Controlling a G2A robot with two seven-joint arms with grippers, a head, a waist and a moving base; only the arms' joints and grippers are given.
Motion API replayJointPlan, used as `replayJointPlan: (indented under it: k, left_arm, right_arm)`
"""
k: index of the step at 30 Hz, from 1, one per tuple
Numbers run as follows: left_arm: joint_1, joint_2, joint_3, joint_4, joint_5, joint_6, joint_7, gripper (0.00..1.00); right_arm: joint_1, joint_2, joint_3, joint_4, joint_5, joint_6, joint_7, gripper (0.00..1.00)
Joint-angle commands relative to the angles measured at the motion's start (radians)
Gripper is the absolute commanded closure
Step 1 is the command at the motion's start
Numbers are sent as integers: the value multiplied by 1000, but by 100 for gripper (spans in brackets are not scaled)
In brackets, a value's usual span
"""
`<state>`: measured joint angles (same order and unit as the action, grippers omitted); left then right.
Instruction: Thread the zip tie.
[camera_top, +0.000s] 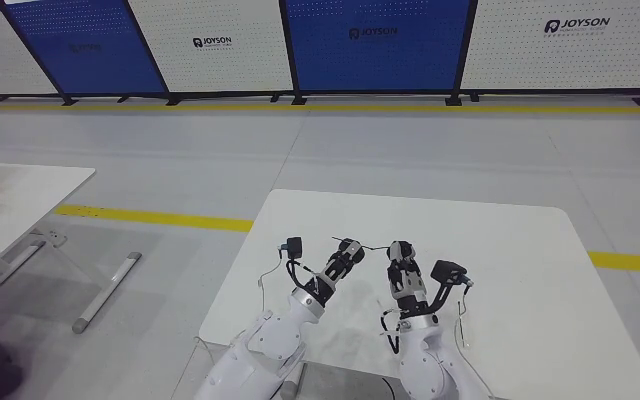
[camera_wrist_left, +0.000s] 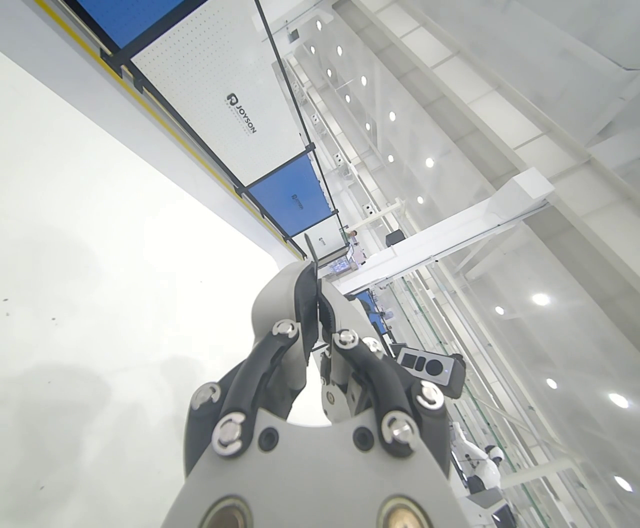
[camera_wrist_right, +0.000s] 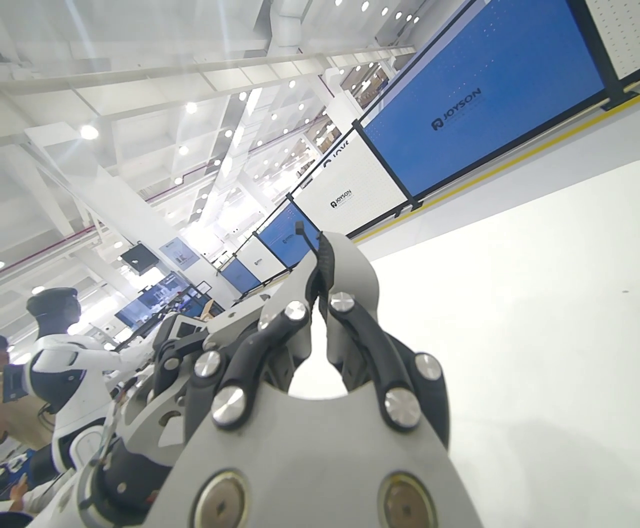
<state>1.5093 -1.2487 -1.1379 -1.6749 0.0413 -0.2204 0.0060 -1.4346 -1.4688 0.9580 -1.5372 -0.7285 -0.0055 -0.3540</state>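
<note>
Held above the worktop (camera_top: 520, 250): left gripper (camera_wrist_left: 316, 280) pinched tight on the tie (camera_wrist_left: 310, 248) by its tail, right gripper (camera_wrist_right: 322, 257) likewise on its head end. Threading seemingly not begun; next, likely aligning tail tip with head slot, then pushing through.

I see the zip tie (camera_top: 372, 248) as a thin black strand low in the middle of the top view, strung in the gap between the two grippers. In the left wrist view, near the frame's centre, its plain tail end (camera_wrist_left: 310, 247) sticks up just past the left gripper (camera_wrist_left: 316, 275), whose fingers pinch it. In the right wrist view, just above centre, the small square head (camera_wrist_right: 299, 228) pokes out of the right gripper (camera_wrist_right: 321, 252), which is clamped on the strand. I can't tell whether tail and head meet.
</note>
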Motion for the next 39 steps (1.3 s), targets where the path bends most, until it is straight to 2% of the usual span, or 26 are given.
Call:
replayJointPlan:
  k: [1, 6, 12, 19, 27, 33, 39]
  left_arm:
    - [0, 0, 0, 0, 0, 0, 0, 100]
    - [0, 0, 0, 0, 0, 0, 0, 100]
    - [0, 0, 0, 0, 0, 0, 0, 100]
    - [0, 0, 0, 0, 0, 0, 0, 100]
    - [0, 0, 0, 0, 0, 0, 0, 100]
    - [0, 0, 0, 0, 0, 0, 0, 100]
    - [0, 0, 0, 0, 0, 0, 0, 100]
  right_arm:
    - [3, -2, -2, 7, -1, 1, 0, 100]
    - [6, -7, -10, 16, 0, -7, 11, 100]
    - [4, -12, -5, 19, 41, -42, 1, 100]
    - [17, -19, -10, 53, 42, -39, 15, 100]
    - [18, -26, -1, 58, 89, -108, -13, 100]
    - [37, -32, -6, 90, 98, -93, 27, 100]
    - [41, -34, -9, 93, 113, -133, 61, 100]
